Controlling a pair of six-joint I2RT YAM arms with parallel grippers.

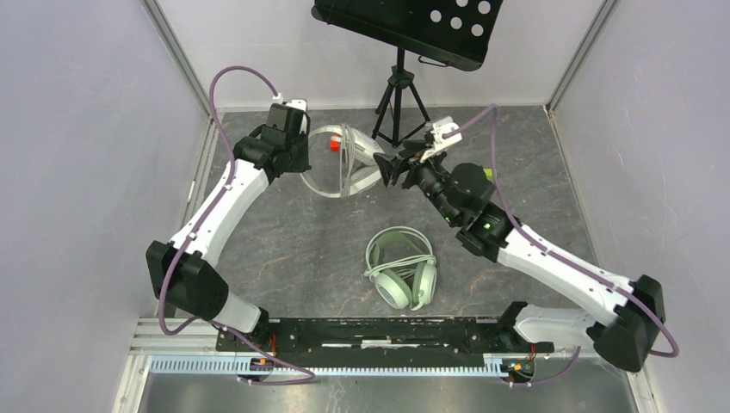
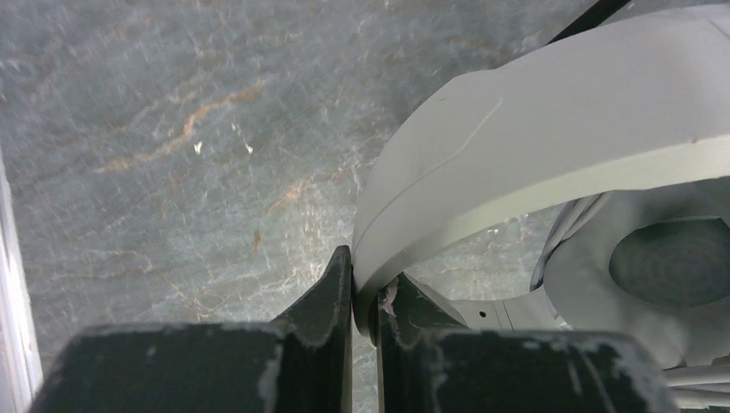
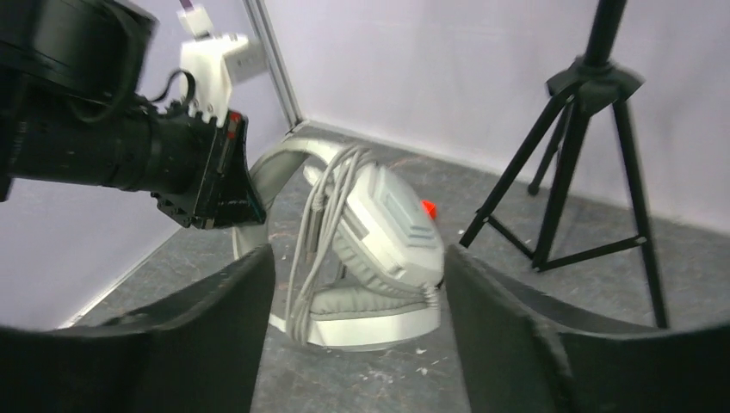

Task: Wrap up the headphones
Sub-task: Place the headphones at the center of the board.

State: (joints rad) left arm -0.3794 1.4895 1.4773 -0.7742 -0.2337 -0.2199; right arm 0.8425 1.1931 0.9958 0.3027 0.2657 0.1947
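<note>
One white-grey headset (image 3: 387, 225) looks light, rigid plastic; left claw (image 2: 363, 292) pinches its stiff headband (image 2: 534, 146), a sound hold. Thin cable (image 3: 312, 225) looks limp, snag-prone; right claw (image 3: 357, 258) is spread, empty.

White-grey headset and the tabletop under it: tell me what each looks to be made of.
The white-grey headset looks like hard moulded plastic, matt to satin; the headband shows smooth surfaces with a crisp seam line. Its ear cushion seems soft padded leatherette, duller and rounded. The tabletop is dark grey, stone-patterned with pale and rusty veins, faintly glossy; real slate or printed laminate, cannot tell.
</note>
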